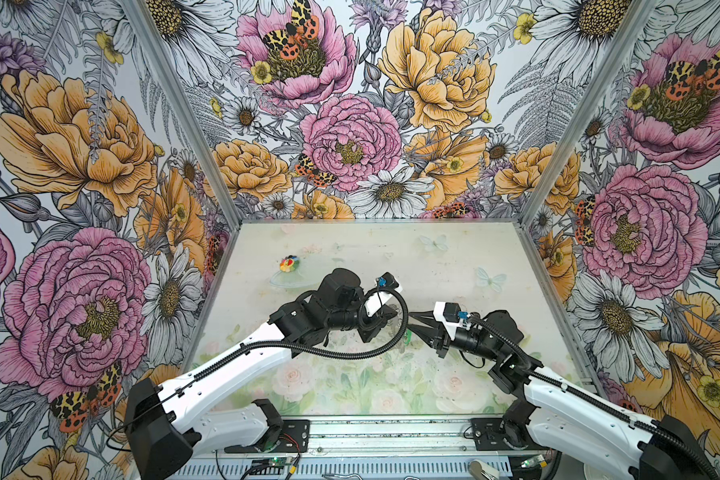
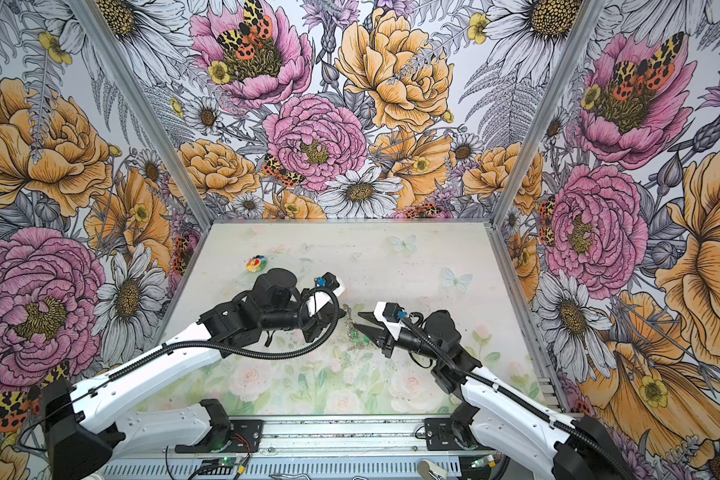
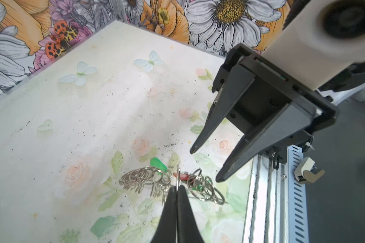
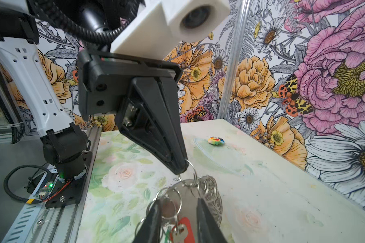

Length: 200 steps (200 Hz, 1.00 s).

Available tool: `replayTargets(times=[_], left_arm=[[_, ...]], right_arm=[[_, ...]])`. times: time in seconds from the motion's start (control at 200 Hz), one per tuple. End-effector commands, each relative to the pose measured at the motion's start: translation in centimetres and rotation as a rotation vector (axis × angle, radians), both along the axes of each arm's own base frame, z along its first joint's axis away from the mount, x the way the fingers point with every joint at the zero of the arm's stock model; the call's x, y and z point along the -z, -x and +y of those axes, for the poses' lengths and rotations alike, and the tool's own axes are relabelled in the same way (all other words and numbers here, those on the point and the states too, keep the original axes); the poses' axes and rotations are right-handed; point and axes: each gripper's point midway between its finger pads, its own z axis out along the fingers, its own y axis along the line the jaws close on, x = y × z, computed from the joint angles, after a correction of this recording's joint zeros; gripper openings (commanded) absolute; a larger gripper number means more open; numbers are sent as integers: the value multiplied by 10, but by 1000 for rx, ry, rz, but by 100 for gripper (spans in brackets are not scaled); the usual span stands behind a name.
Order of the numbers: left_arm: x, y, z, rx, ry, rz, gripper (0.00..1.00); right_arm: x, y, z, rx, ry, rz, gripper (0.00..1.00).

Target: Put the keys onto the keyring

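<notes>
The keyring (image 4: 185, 199), a flat grey band fringed with silver wire loops (image 3: 143, 177), hangs well above the table. My left gripper (image 3: 177, 188) is shut on one of those loops (image 4: 190, 166); its pinched tip shows in the right wrist view. My right gripper (image 4: 177, 202) is open, with both fingertips still short of the band. A green-headed key (image 3: 157, 164) and a red-headed key (image 4: 181, 229) hang among the loops. Green key heads (image 2: 360, 337) show below the two grippers in both top views.
A round multicoloured toy (image 1: 288, 264) lies at the back left beside a clear oval dish (image 4: 230, 160). Floral walls close in the table (image 2: 412, 257) on three sides. A metal rail (image 1: 391, 436) with both arm bases runs along the front edge.
</notes>
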Motion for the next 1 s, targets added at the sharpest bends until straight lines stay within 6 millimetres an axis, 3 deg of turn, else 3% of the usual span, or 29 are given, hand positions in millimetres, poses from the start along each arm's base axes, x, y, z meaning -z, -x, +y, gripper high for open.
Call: replayTargets(times=[0.0, 0.275, 0.61, 0.996], left_arm=[[18, 13, 19, 25, -190, 42, 0], [17, 30, 3, 142, -248, 58, 0], [14, 35, 5, 178, -248, 29, 0], [9, 40, 1, 221, -243, -8, 0]], right_arm=[[0, -6, -2, 26, 10, -13, 28], [6, 13, 16, -155, -16, 61, 22], [9, 29, 26, -278, -14, 116, 13], [13, 27, 32, -281, -2, 131, 15]])
